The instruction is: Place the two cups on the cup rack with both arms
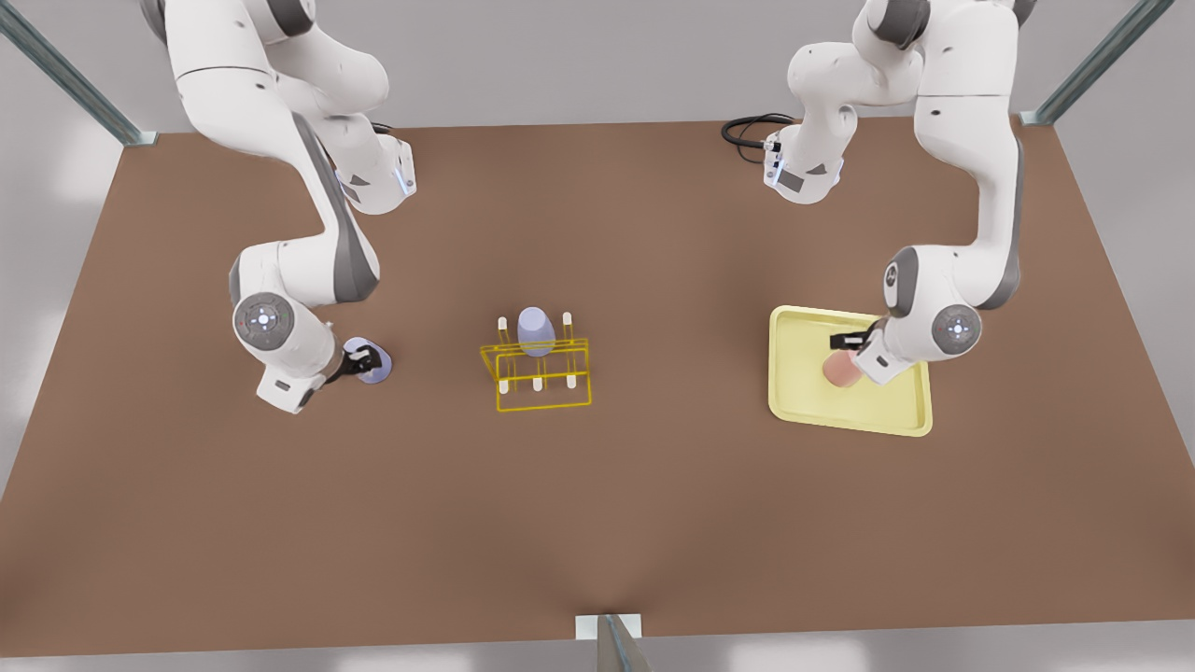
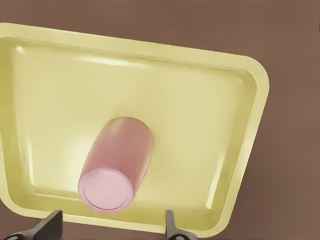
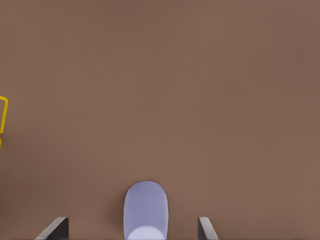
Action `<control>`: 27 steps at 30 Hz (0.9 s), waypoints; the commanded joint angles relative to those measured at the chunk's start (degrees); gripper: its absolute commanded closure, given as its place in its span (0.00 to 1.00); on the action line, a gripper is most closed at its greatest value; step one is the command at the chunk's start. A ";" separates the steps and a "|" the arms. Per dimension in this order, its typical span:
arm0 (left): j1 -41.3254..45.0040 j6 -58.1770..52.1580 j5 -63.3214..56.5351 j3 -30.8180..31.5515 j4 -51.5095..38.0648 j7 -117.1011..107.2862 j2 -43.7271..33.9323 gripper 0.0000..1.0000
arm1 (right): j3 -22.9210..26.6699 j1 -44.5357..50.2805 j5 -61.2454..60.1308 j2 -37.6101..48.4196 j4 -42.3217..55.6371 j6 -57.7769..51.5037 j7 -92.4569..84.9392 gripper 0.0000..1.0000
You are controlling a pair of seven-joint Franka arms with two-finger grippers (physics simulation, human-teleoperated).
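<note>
1. Front view: neither task cup is racked yet. The bright-yellow wire cup rack (image 1: 536,372) holds one lavender tumbler (a third).
2. Left gripper (image 2: 110,227), wide open, straddles the salmon-pink tumbler (image 2: 117,165), the sole item in the pale-yellow rectangular tray (image 2: 252,125), right.
3. Right gripper (image 3: 132,229), wide open, flanks the pale lavender tumbler (image 3: 145,210) on the brown table (image 3: 160,90), left.

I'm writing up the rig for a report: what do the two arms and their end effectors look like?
Both arms are glossy white with grey joint sections and round joint caps carrying small lit dots. A black cable loops near the arm on the front view's right. The left end effector and right end effector are black, with two slim fingers.
</note>
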State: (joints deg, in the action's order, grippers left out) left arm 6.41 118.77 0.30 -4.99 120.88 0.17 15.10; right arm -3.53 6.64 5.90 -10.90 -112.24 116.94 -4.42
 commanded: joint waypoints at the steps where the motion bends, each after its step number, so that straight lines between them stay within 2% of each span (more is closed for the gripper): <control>1: -0.35 11.40 1.46 -0.19 0.41 7.56 1.07 0.00 | 0.10 -0.22 -0.98 2.20 -4.21 15.24 5.57 0.03; 3: -0.44 11.48 1.46 -0.63 0.41 7.56 2.48 0.00 | 0.28 -0.84 -2.73 4.05 -9.66 19.46 5.57 0.03; 6: -0.26 11.57 1.46 -1.60 0.41 7.48 4.06 0.00 | 0.28 -1.72 -2.74 5.63 -16.87 20.17 5.57 0.02; 15: -0.35 15.61 1.46 -1.60 4.63 7.48 5.11 0.00 | 0.37 -3.47 -2.82 7.48 -29.09 30.45 5.57 0.02; 19: -0.35 15.61 1.46 -1.60 4.90 7.48 5.90 0.00 | 0.37 -3.47 -2.82 5.98 -30.67 33.09 5.57 0.02; 20: -0.35 15.61 1.55 -1.60 4.90 7.48 5.90 0.11 | 0.45 -3.56 -2.82 5.02 -30.67 33.18 5.57 0.02; 21: -0.26 15.53 1.46 -1.60 4.98 7.48 5.90 0.14 | 0.37 -4.09 -2.74 3.70 -30.59 34.23 5.48 0.02; 27: 0.27 15.09 1.46 -1.60 4.72 7.30 5.99 0.14 | 0.37 -5.05 -2.74 -0.35 -30.67 36.78 5.30 0.02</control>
State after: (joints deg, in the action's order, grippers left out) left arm 6.54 133.92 1.76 -6.60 125.67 6.04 21.13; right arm -3.16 1.63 3.27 -10.94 -142.85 150.62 0.16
